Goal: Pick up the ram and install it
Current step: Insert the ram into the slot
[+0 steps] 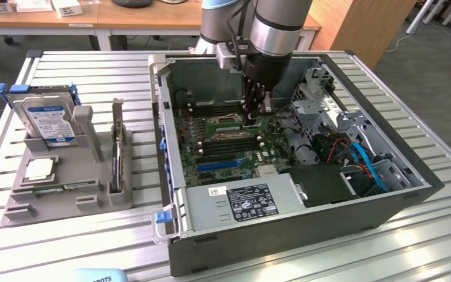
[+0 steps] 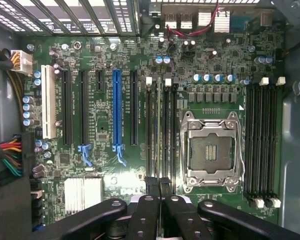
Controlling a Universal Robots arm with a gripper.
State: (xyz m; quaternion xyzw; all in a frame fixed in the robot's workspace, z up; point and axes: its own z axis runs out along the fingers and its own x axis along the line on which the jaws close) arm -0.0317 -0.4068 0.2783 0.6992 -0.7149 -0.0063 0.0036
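Claw [image 1: 255, 119] sits low inside the computer case [image 1: 288, 235], over the motherboard [image 2: 105, 125]. Its fingers are closed. Between them we read a thin dark edge, which we take to be the ram stick [image 2: 160, 125], held edge-on and running straight out ahead of the claw. The memory slots [image 2: 151, 130] lie directly beneath the claw, with the processor socket [image 2: 210, 150] just beside.

Judgement: this is the seating step. To do it well:
- keep the stick parallel to one slot, not straddling two
- keep it upright, not leaning
- check the white end clips [image 2: 149, 80]; we cannot tell whether they are open
- press straight down and evenly, so neither end enters first

Risk: a skewed push could jam the contacts or flex the board.
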